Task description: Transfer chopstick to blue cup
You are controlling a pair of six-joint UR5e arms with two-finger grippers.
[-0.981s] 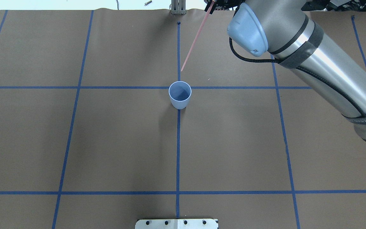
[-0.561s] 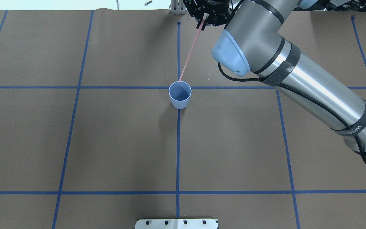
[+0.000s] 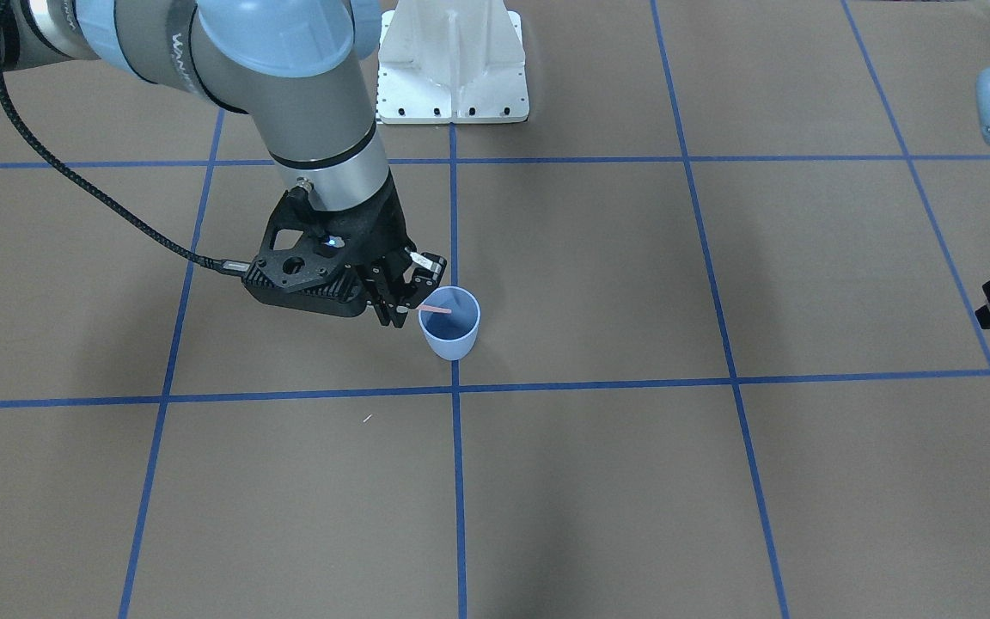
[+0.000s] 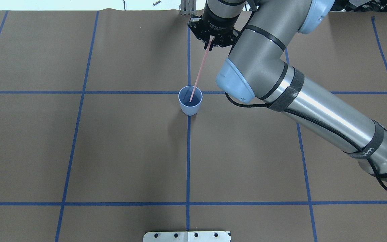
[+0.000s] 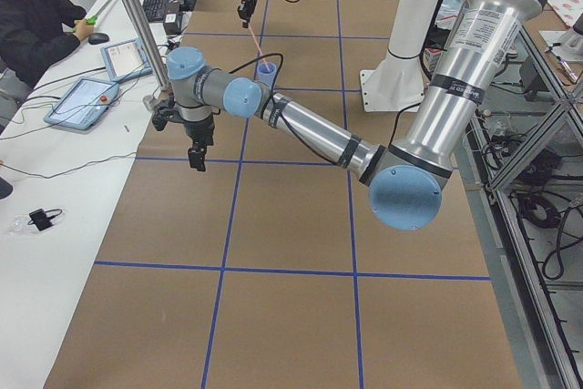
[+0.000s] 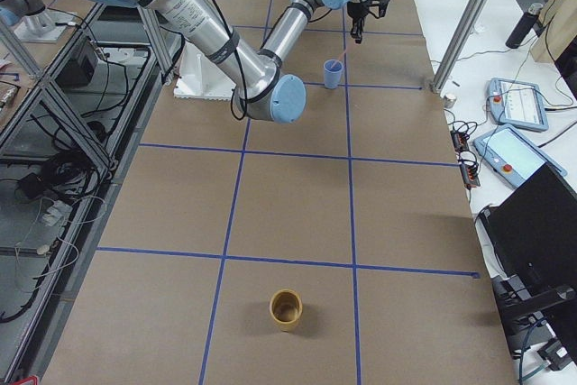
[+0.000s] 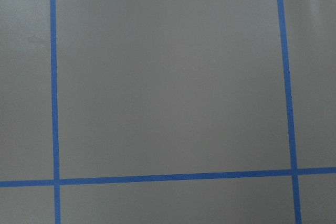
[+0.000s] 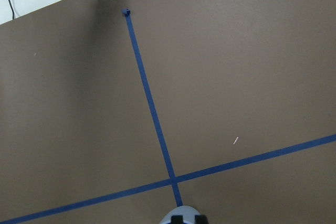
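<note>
Above the table (image 4: 113, 151), right hand (image 4: 210, 41) pinches chopstick (image 4: 198, 72), tip seemingly in blue cup (image 4: 189, 110)

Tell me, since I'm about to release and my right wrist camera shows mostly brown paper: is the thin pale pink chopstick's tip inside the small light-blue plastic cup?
Observer: Yes; overhead, the thin pale pink chopstick has its lower tip inside the mouth of the small light-blue plastic cup.
Operator: Is it upright?
Observer: No, it leans; the right gripper holds its upper end off to the cup's side.
Operator: Left arm nearby?
Observer: No; the left gripper hangs well away from the cup.
</note>
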